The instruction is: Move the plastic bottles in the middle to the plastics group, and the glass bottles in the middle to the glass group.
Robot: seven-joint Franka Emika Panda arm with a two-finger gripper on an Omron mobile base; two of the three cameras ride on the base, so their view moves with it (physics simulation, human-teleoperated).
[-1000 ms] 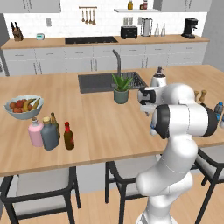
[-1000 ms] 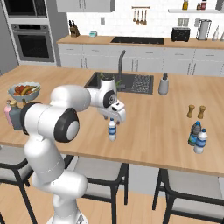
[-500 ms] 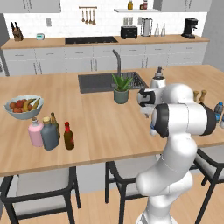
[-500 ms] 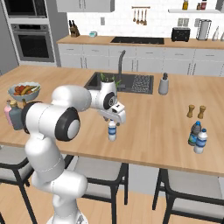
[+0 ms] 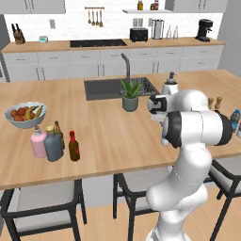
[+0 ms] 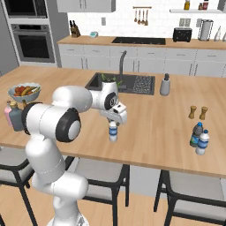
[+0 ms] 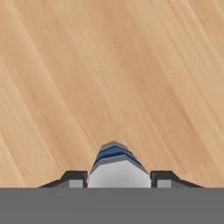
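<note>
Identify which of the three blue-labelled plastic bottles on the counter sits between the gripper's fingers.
The lone plastic bottle mid-counter, directly under the gripper. The other two stand paired near the right end, by the brown shakers.

Counter [image 6: 150, 123]: light wood grain. Small bottle [image 6: 113, 131] under the gripper: clear-white, blue cap and label. Right pair of bottles [image 6: 199, 138]: clear, blue labels, dark blue caps. Left: pink bottle [image 5: 38, 142], grey-blue bottle [image 5: 53, 144], dark brown bottle [image 5: 74, 147] with red cap.
</note>
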